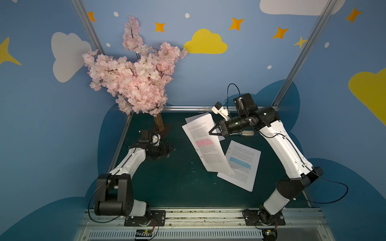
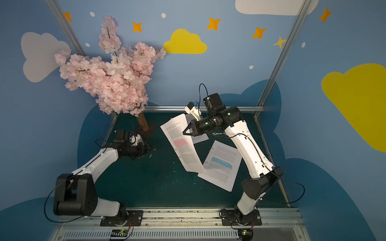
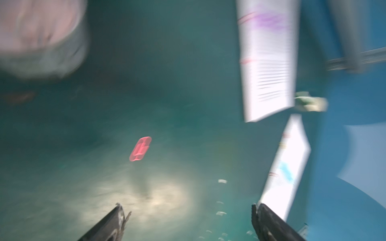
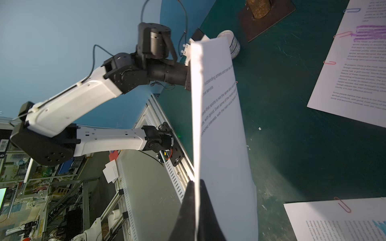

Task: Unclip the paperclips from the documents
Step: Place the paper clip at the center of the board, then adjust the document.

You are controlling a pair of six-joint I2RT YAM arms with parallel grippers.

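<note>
Both top views look down on the whole table [image 1: 177, 187]; wrist views hover close.

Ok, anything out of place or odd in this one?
The pink-highlighted document hangs bent off the mat, pinched at one edge by the right gripper, its lower corner over the blue-highlighted document. Small white scraps litter the mat, and one red paperclip lies loose.
</note>
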